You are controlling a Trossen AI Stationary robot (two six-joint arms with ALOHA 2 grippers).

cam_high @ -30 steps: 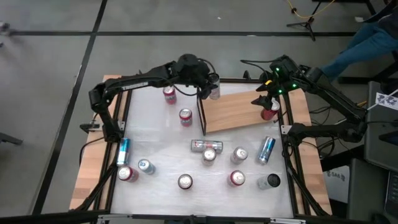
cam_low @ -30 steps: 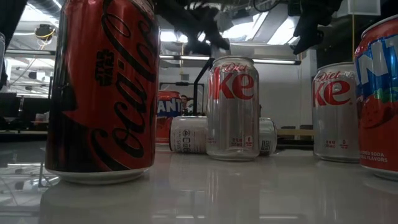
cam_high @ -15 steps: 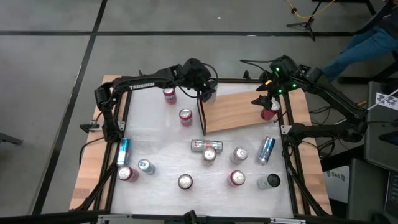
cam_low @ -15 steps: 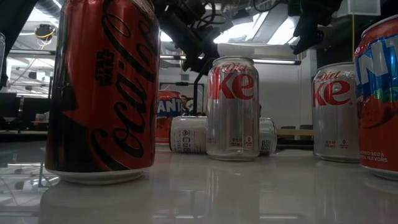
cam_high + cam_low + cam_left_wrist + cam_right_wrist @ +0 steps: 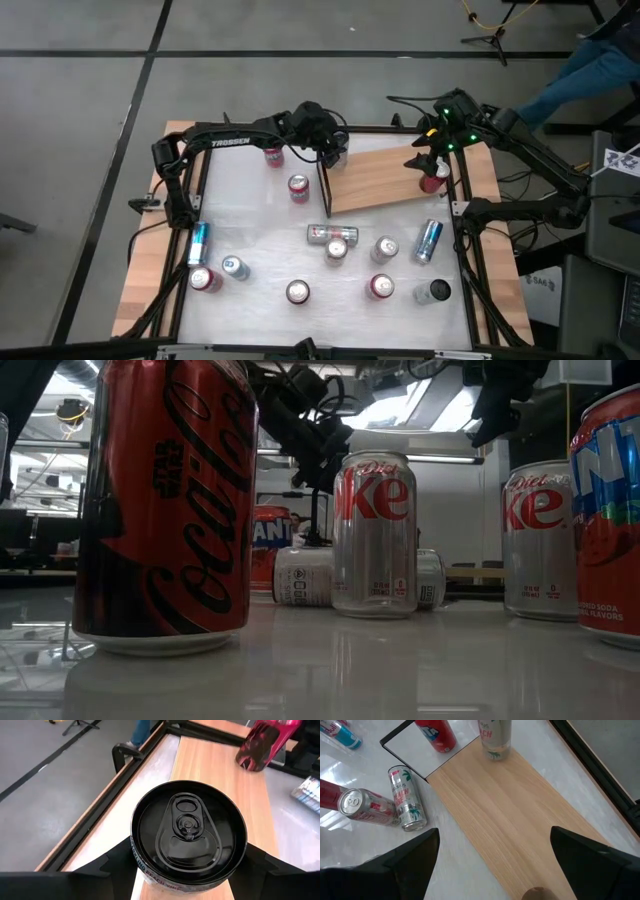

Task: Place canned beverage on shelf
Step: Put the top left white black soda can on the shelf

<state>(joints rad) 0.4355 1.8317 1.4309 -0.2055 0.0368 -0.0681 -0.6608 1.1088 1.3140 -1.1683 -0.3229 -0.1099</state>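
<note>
- The shelf (image 5: 385, 178), a light-brown wooden board with a thin black upright frame (image 5: 324, 186) at one end, stands raised above the white tabletop (image 5: 260, 230).
- The left gripper (image 5: 335, 150) is over the frame end of the shelf, its fingers (image 5: 112, 865) clamped on either side of an upright can with a black top (image 5: 189, 832).
- In the right wrist view that same can (image 5: 495, 737) stands on the shelf's far corner, next to the frame; whether it is fully resting on the wood is hard to tell.
- The right gripper (image 5: 428, 155) hovers over the opposite end of the shelf, fingers (image 5: 407, 855) spread wide apart and holding nothing.
- A dark red can (image 5: 434, 178) stands at that end of the shelf, just beside the right gripper.
- Off the shelf, beyond its frame end, two red cans (image 5: 298, 187) stand upright on the tabletop.
- In front of the shelf's long edge, a silver can lies on its side (image 5: 331, 234), with more cans, upright and lying, scattered past it.
- The low view is filled by a red Coca-Cola can (image 5: 165, 505) and Diet Coke cans (image 5: 374, 532), with the shelf's frame far behind.
</note>
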